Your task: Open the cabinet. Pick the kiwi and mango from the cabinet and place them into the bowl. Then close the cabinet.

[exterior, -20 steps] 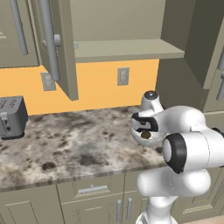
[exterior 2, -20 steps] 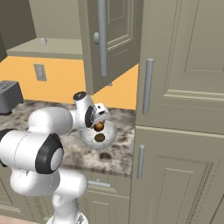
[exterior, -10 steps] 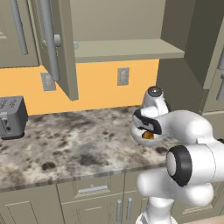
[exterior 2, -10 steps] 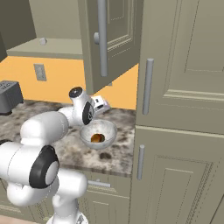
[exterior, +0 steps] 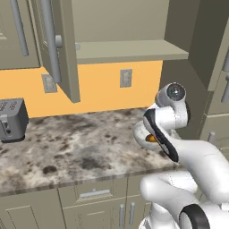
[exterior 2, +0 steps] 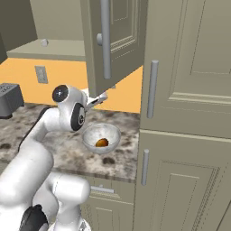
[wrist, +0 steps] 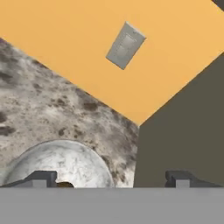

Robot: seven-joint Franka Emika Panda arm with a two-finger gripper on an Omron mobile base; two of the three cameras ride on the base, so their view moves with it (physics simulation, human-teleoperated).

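Where the left base view looks over the speckled granite surface (exterior: 80,147), the whitish marbled round bowl (exterior: 142,134) sits beneath the open two-door grey-beige cabinet (exterior: 129,49). Right base view: the small orange-brown round mango (exterior 2: 102,143) lies in the bowl. Hand view: the fingers (wrist: 111,179) stand wide apart, holding nothing, above the bowl's rim.

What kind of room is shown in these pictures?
It looks like a home kitchen, computer-rendered. A speckled stone counter runs under a wall cabinet with its doors open, a toaster stands against the orange wall, and a bowl with fruit sits on the counter.
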